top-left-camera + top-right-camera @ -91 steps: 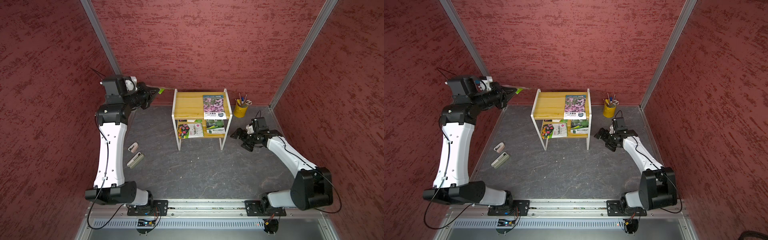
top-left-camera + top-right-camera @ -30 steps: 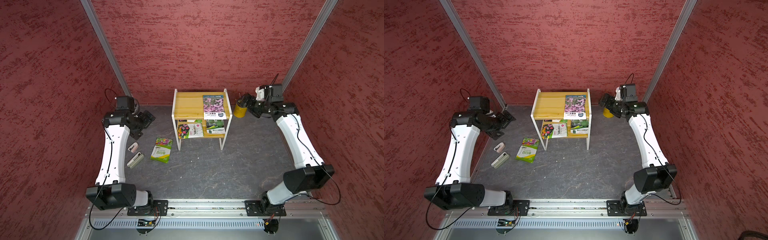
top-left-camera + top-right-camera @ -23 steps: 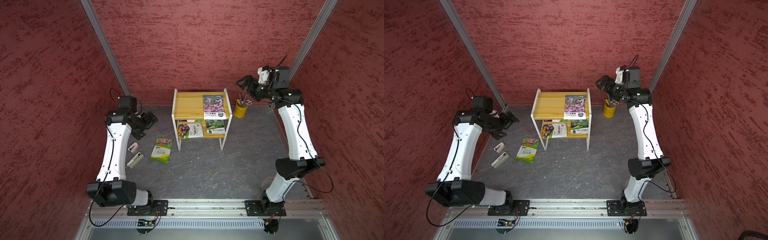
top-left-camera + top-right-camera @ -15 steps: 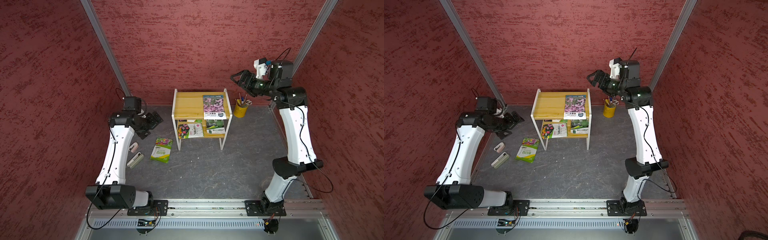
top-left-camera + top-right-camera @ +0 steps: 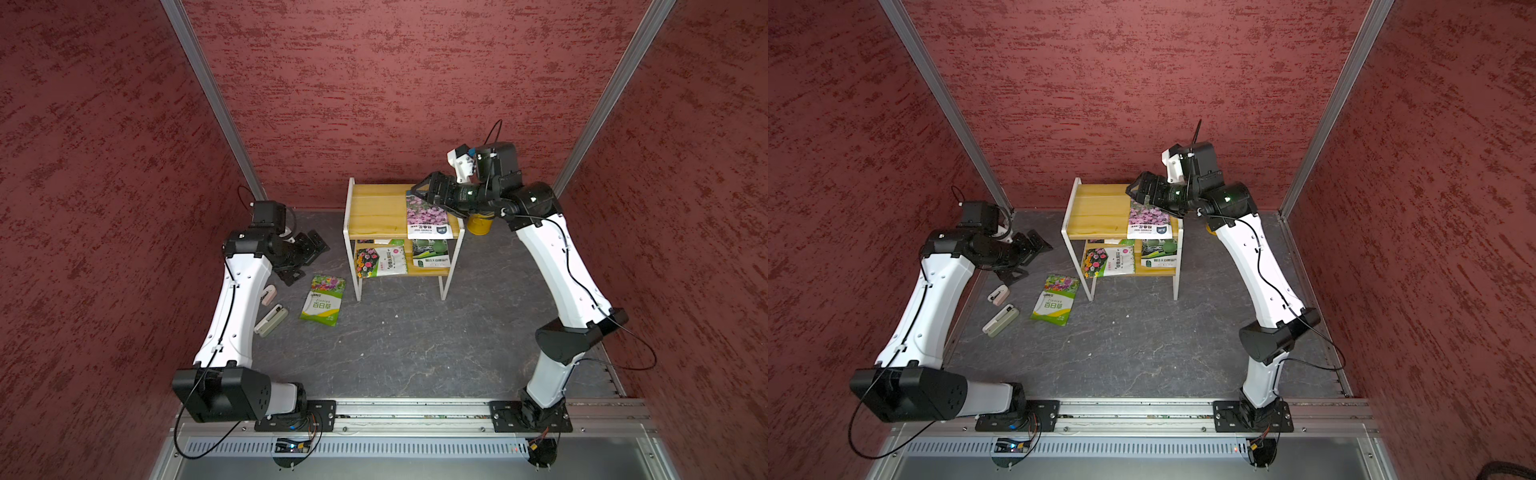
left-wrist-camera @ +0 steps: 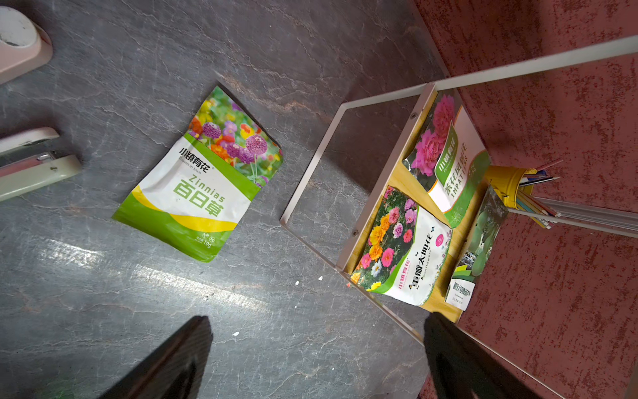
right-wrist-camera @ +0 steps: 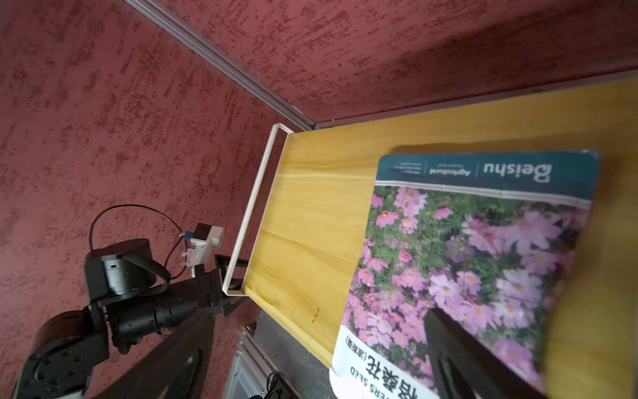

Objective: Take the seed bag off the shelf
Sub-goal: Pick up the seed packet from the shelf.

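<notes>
Since a second ago your right arm has swung left from near the yellow pencil cup [image 5: 480, 224], and the right gripper [image 5: 417, 192] is now over the top board of the shelf [image 5: 376, 208]. The left gripper [image 5: 309, 259] has edged closer to the shelf's left side, well above the tabletop [image 5: 395, 345].

The right gripper's fingers stand wide apart with nothing between them. In the right wrist view, one finger [image 7: 462, 352] overlaps the cosmos seed bag [image 7: 483, 248] and the other [image 7: 172, 355] lies off the shelf's front edge. You cannot tell from any view whether a finger touches the bag. That bag lies flat at the right end of the top board, its bottom overhanging the front edge [image 5: 1148, 218].

The left gripper's fingers are also spread and empty [image 6: 317, 319]. The Zinnias seed bag [image 5: 323, 299] lies flat on the tabletop just beside the shelf's front-left leg. Two staplers, one pink [image 5: 269, 296] and one pale green [image 5: 271, 326], sit nearer the tabletop's left edge.

On the lower board you see a mixed-flower bag [image 5: 380, 262] at the front left, a green bag [image 5: 432, 251] at the right, and an Impatiens bag [image 6: 445, 155] behind.
</notes>
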Robot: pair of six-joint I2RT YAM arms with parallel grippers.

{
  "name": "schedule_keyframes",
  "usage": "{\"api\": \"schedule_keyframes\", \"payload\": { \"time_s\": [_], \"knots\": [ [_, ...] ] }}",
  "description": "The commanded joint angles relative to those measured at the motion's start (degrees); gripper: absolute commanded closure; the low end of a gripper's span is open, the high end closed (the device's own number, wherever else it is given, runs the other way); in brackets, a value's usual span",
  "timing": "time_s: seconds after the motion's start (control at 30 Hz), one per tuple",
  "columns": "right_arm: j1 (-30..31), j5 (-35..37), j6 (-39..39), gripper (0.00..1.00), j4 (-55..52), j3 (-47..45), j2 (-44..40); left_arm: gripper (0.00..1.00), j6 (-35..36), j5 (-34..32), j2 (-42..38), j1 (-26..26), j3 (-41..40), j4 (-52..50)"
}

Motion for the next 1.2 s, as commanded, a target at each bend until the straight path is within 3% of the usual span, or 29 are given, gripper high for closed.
{"api": "schedule_keyframes", "payload": {
  "time_s": [0.0, 0.23, 1.17],
  "knots": [
    [0.6, 3.3, 0.7, 0.01, 3.9, -3.4, -2.2, 0.00, 0.1, 0.6, -1.8, 0.1, -1.5, 0.7],
    [2.4, 5.2, 0.2, 0.02, 5.0, -5.9, -1.8, 0.00, -0.6, 2.5, -3.2, 0.8, -5.1, 2.2],
    [9.4, 7.2, 1.9, 0.02, 2.7, -1.8, 3.4, 0.00, -0.3, 4.4, -2.6, 3.9, -5.3, 2.1]
  ]
}}
